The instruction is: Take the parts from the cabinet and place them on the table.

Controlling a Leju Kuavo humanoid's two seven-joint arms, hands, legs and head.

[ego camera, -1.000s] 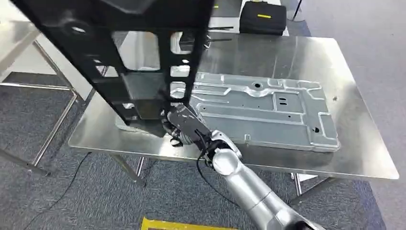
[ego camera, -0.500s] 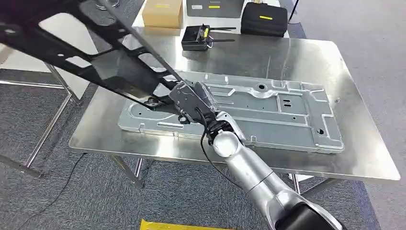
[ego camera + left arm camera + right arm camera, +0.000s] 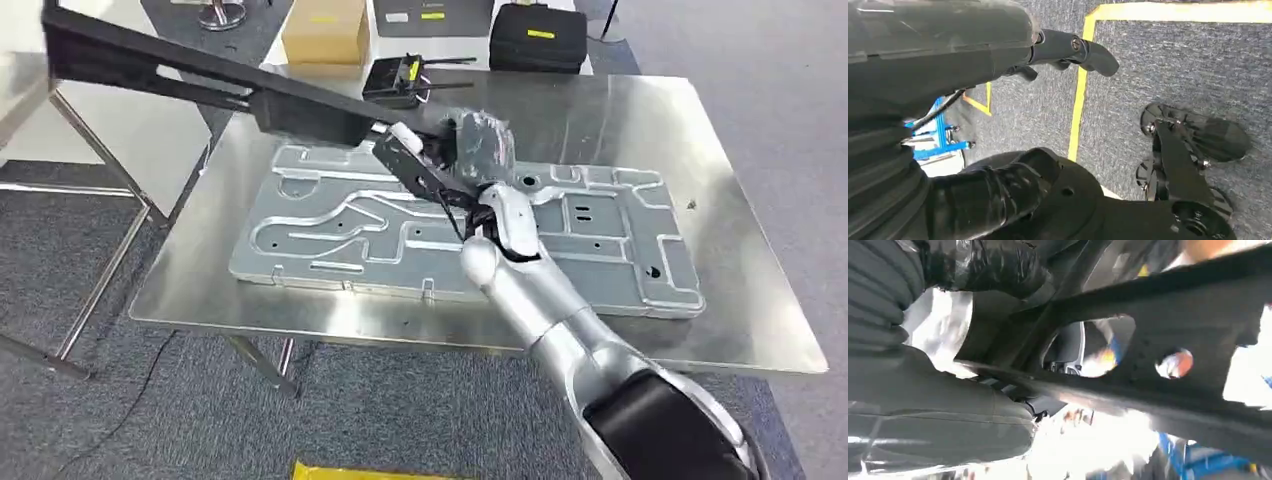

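No writing can be read from here; the black case (image 3: 535, 40) and the cardboard box (image 3: 324, 32) at the far end of the desk (image 3: 740, 300) each carry a yellow label too small to make out, and the small black device (image 3: 396, 80) beside them has a yellow mark. The right arm reaches up and forward over the desk, its right hand (image 3: 440, 160) wrapped round the near end of a long black frame part (image 3: 200, 75), which slants away to the left above the desk, off its surface. A large grey stamped metal panel (image 3: 340, 225) lies flat on the desk under the arm. The left hand (image 3: 998, 60) hangs low over grey carpet with yellow floor tape (image 3: 1079, 95), fingers loosely apart and holding nothing.
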